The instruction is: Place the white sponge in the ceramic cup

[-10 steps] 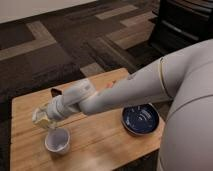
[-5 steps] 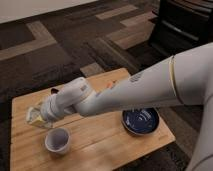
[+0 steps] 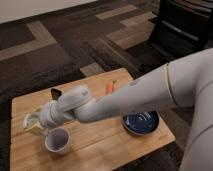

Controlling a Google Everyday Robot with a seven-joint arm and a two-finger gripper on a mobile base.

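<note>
Tool (image 3: 33,123) clamped on white sponge (image 3: 36,128); up-left of ceramic cup (image 3: 57,140), above table (image 3: 100,145).

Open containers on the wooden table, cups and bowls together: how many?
2. The ceramic cup stands near the front left, just below the claw; the dark blue bowl sits at the right, under the arm. The arm may hide others.

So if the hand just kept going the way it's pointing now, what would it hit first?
The hand sits at the table's left end, shut on the white sponge, pointing left and slightly down. It would likely meet the wooden table near its left edge; the ceramic cup lies off that line, though depth is unclear.
</note>
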